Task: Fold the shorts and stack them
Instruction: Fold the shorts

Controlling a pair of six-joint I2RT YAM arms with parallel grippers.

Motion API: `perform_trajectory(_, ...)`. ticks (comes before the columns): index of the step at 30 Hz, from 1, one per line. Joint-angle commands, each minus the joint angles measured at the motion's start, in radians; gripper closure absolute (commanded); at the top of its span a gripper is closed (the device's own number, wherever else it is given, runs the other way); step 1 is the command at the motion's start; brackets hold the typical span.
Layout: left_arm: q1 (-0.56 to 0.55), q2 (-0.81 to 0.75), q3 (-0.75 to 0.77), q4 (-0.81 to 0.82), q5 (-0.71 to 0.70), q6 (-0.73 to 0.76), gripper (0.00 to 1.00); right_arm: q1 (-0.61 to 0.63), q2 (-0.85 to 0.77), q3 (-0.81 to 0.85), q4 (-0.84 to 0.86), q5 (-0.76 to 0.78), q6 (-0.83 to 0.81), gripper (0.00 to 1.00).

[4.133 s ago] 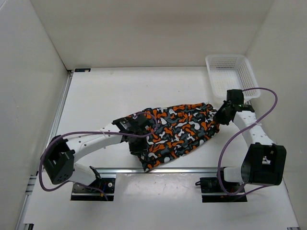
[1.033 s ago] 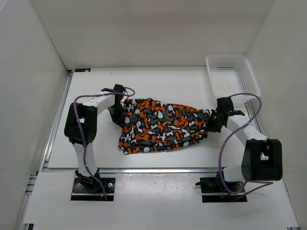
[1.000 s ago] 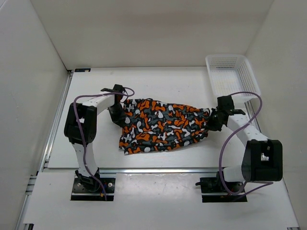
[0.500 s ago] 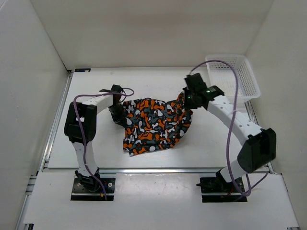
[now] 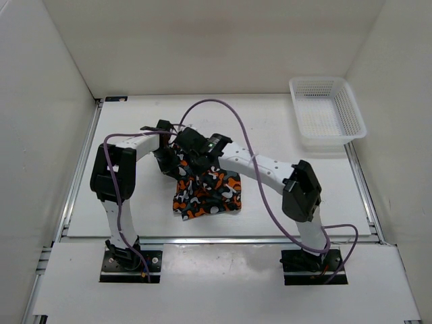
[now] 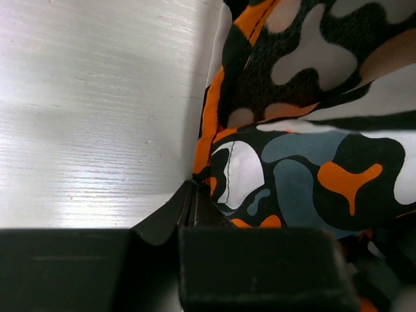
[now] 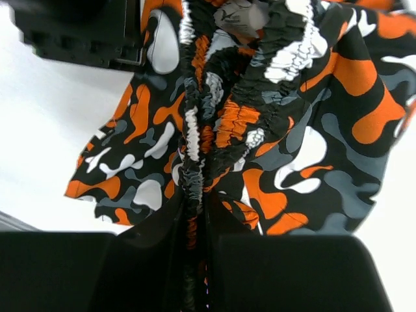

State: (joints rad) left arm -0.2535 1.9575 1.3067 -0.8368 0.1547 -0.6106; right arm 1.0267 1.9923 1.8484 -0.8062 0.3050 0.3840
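Note:
The shorts (image 5: 210, 192), printed in orange, black, grey and white blobs, lie doubled over left of the table's middle. My right gripper (image 5: 192, 156) hangs over their upper left end, reaching across from the right. In the right wrist view it (image 7: 197, 218) is shut on the gathered elastic waistband of the shorts (image 7: 312, 149). My left gripper (image 5: 167, 164) sits low at the same end, just left of the right one. Seen from the left wrist, it (image 6: 193, 188) is shut with a corner of the shorts (image 6: 305, 130) pinched at its tips.
A white mesh basket (image 5: 327, 113) stands at the back right corner. White walls enclose the table (image 5: 135, 135) on three sides. The right arm (image 5: 263, 167) stretches across the middle, its purple cable arching above it.
My right gripper has swept left across the table with the waistband end, bringing it over to the left gripper and doubling the shorts over. The left gripper has moved farther back and down to the table.

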Motion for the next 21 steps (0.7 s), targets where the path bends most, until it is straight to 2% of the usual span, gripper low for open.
perform_trajectory(1, -0.001, 0.009, -0.037, 0.047, -0.023, 0.000, 0.90, 0.009, 0.049, 0.051, -0.016, -0.006, -0.007, 1.00)
perform_trajectory(12, 0.094, -0.150, -0.092, 0.036, -0.032, 0.018, 0.90, 0.009, 0.132, 0.084, 0.038, -0.058, 0.012, 1.00)
perform_trajectory(13, 0.108, -0.178, -0.083, 0.012, -0.018, 0.031, 0.79, 0.009, 0.141, 0.101, 0.047, -0.070, 0.021, 0.95)
perform_trajectory(14, 0.108, -0.195, -0.083, 0.001, -0.018, 0.031, 0.73, 0.009, 0.152, 0.132, 0.047, -0.084, 0.021, 0.85)
perform_trajectory(15, 0.120, -0.213, -0.070, -0.011, -0.018, 0.031, 0.66, 0.009, 0.164, 0.147, 0.047, -0.107, 0.021, 0.59)
perform_trajectory(16, 0.129, -0.235, -0.057, -0.024, -0.032, 0.031, 0.57, 0.009, 0.165, 0.156, 0.062, -0.131, 0.021, 0.43)
perform_trajectory(17, 0.129, -0.279, -0.047, -0.045, -0.046, 0.031, 0.37, 0.009, 0.140, 0.144, 0.084, -0.176, 0.021, 0.30)
perform_trajectory(18, 0.140, -0.299, -0.037, -0.060, -0.055, 0.031, 0.28, 0.009, 0.123, 0.132, 0.103, -0.188, 0.021, 0.18)
perform_trajectory(19, 0.154, -0.334, -0.012, -0.076, -0.055, 0.031, 0.28, 0.009, 0.082, 0.095, 0.140, -0.188, 0.032, 0.13)
perform_trajectory(21, 0.169, -0.359, 0.012, -0.117, -0.064, 0.031, 0.28, 0.009, 0.036, 0.051, 0.170, -0.178, 0.041, 0.12)
